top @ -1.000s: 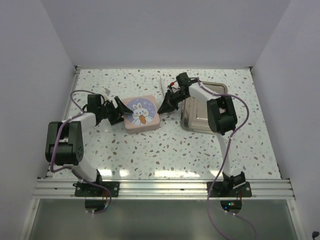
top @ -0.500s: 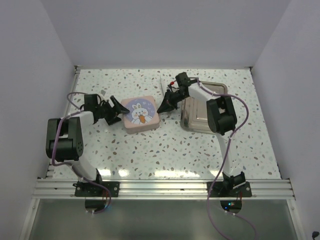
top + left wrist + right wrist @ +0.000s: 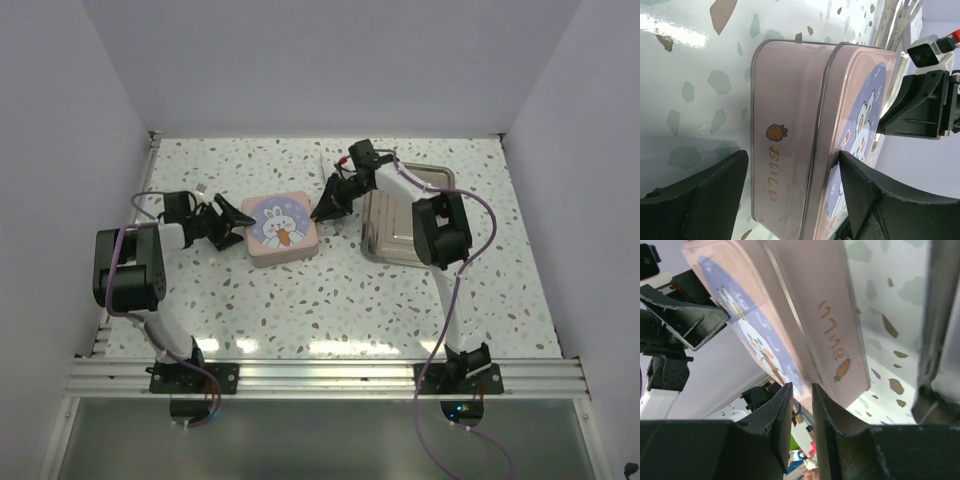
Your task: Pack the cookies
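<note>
No cookies show in any view. A closed pink tin [image 3: 283, 228] with a rabbit on its lid lies flat on the table; its carrot-marked side faces the left wrist camera [image 3: 790, 125]. My left gripper [image 3: 238, 222] is at the tin's left edge, open wide, its jaws spanning the tin's height [image 3: 792, 157], and one fingertip [image 3: 845, 157] touches the lid. My right gripper [image 3: 325, 208] sits at the tin's right far corner, its jaws a narrow gap apart [image 3: 802, 387] with nothing between them. The tin's side [image 3: 810, 315] is just beyond them.
A metal tray [image 3: 385, 238] lies right of the tin, partly under the right arm. A white scrap [image 3: 322, 165] lies behind the tin. White walls close in the speckled table on three sides.
My left gripper slid back off the lid to the tin's left edge and narrowed slightly. My right gripper's jaws parted a little and shifted slightly left. The tin stayed put.
</note>
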